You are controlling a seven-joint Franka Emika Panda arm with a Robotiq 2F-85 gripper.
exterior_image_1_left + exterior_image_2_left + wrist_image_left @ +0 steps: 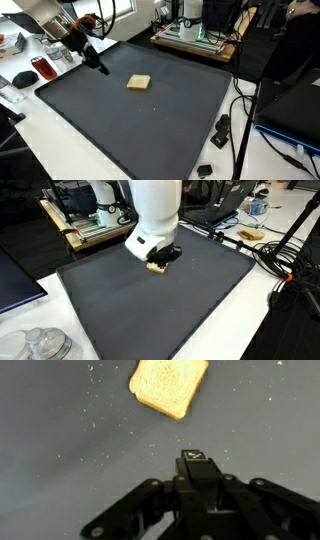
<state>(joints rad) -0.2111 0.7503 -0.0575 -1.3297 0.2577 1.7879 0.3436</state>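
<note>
A slice of toast lies flat on the dark grey mat. It appears in both exterior views, as a pale square and half hidden behind the gripper. My gripper hovers above the mat a short way from the toast, apart from it. Its two fingers are nearly closed with nothing between them. In an exterior view the gripper hangs to the left of the toast, near the mat's far left corner. From the opposite side the white arm and gripper stand just over the slice.
A red object and a black one lie on the white table left of the mat. Black cables and small black parts run along the mat's right edge. A plate with food and glass jars sit off the mat.
</note>
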